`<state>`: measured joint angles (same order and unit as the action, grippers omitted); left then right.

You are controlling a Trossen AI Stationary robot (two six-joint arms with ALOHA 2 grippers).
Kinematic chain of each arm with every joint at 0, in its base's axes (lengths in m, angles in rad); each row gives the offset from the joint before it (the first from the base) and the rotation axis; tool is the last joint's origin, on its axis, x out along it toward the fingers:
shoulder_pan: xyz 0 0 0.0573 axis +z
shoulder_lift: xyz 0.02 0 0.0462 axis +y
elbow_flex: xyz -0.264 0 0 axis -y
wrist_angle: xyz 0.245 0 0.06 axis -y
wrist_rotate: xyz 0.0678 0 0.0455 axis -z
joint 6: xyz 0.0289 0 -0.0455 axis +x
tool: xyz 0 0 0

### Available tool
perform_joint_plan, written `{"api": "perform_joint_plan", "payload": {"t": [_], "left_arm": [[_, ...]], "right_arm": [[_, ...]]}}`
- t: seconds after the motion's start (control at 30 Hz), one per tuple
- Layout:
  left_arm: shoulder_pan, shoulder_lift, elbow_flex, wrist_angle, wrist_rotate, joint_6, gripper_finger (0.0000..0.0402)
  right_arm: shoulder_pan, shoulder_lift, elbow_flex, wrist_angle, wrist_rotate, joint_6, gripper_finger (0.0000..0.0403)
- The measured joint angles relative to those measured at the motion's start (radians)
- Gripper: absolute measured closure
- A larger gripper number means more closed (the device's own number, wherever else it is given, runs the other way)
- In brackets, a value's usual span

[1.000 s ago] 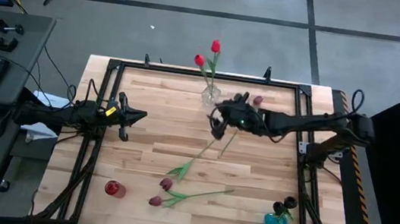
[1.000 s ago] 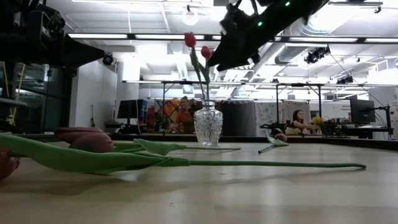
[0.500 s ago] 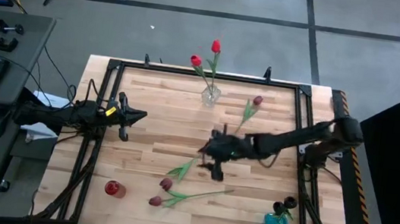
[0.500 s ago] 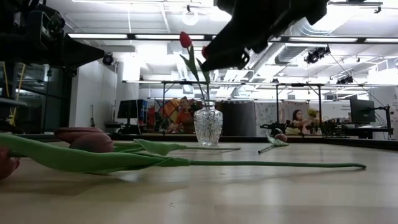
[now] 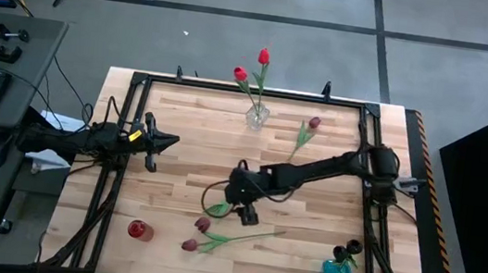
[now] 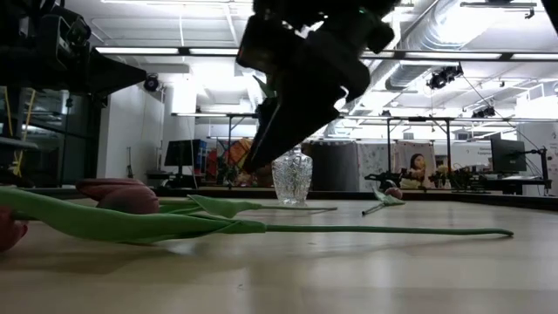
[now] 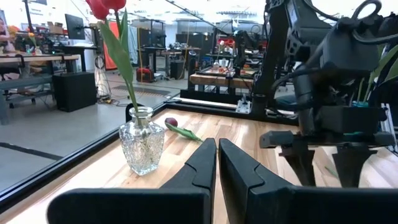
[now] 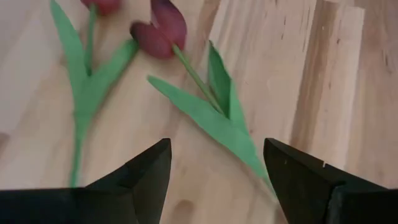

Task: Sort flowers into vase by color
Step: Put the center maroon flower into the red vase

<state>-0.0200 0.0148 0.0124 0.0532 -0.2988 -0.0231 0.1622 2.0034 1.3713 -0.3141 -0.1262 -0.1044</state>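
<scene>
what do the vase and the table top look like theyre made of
Vase: looks like clear cut glass or crystal, possibly moulded plastic; its faceted surface glints and the stems show through. Table top: pale wood in joined strips, with visible grain and a smooth, matte-looking finish.

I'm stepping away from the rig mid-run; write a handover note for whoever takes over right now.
Right gripper: open, empty, poised over a maroon tulip lying mid-table.
Left gripper: shut, empty, waiting at the table's left edge.
Done: two bright red tulips stand in the clear glass vase at the far edge.
Left: that tulip, one more maroon tulip near the front edge, one right of the glass vase.
A blue vase stands at the front right corner.
</scene>
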Motion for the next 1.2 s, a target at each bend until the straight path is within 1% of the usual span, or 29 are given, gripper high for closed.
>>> {"api": "perform_joint_plan", "payload": {"t": [0.1, 0.3, 0.5, 0.63, 0.77, 0.87, 1.03, 1.13, 1.2], "left_arm": [[0.0, 0.0, 0.0, 0.0, 0.0, 0.0, 0.0394], [0.0, 0.0, 0.0, 0.0, 0.0, 0.0, 0.0394], [0.0, 0.0, 0.0, 0.0, 0.0, 0.0, 0.0394], [0.0, 0.0, 0.0, 0.0, 0.0, 0.0, 0.0394], [0.0, 0.0, 0.0, 0.0, 0.0, 0.0, 0.0394], [0.0, 0.0, 0.0, 0.0, 0.0, 0.0, 0.0394], [0.0, 0.0, 0.0, 0.0, 0.0, 0.0, 0.0394], [0.0, 0.0, 0.0, 0.0, 0.0, 0.0, 0.0394], [0.0, 0.0, 0.0, 0.0, 0.0, 0.0, 0.0394]], "right_arm": [[-0.001, 0.023, 0.036, -0.055, 0.004, -0.05, 0.0158], [-0.001, 0.053, 0.04, -0.046, 0.0, -0.108, 0.0163], [-0.006, 0.093, 0.04, -0.014, 0.007, -0.148, 0.019], [-0.012, 0.109, 0.04, 0.014, 0.038, -0.163, 0.0209], [-0.018, 0.111, 0.04, 0.035, 0.066, -0.174, 0.022], [-0.023, 0.111, 0.04, 0.045, 0.073, -0.167, 0.0222], [-0.025, 0.111, 0.04, 0.043, 0.129, -0.167, 0.0222], [-0.025, 0.111, 0.04, 0.042, 0.124, -0.166, 0.0222], [-0.025, 0.111, 0.04, 0.042, 0.09, -0.167, 0.0222]]}}
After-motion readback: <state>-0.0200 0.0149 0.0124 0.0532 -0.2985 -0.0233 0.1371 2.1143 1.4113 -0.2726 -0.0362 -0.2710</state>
